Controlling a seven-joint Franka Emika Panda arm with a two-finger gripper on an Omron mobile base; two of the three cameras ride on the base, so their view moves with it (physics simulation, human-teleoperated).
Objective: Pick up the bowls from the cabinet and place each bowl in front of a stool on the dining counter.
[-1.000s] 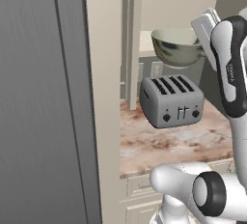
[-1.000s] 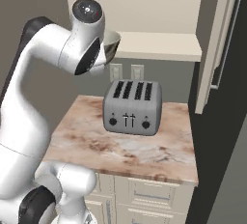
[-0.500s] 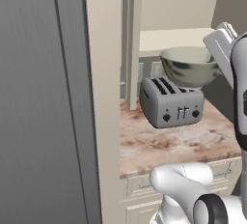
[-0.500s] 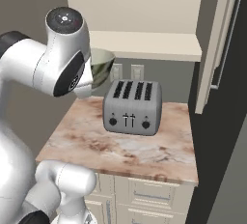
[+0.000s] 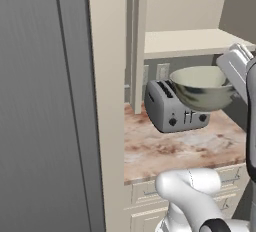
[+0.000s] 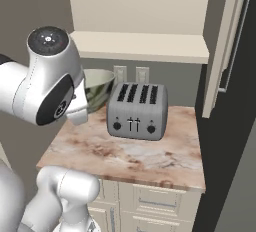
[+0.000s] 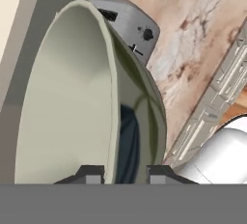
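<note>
Bowl [image 5: 202, 87] was off cabinet shelf [image 5: 190, 42], carried in air above marbled desk [image 5: 170, 148], near toaster [image 5: 175, 108]. Tool [image 7: 125, 174] was clamped on bowl wall at rim, one fingertip inside, one outside. Bowl sat upright in base views, likely for steady carry toward dining counter. Placement not yet done.

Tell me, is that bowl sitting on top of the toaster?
No. The bowl hangs in the air beside and above the toaster, its rim pinched by the end effector, with clear space under it.
</note>
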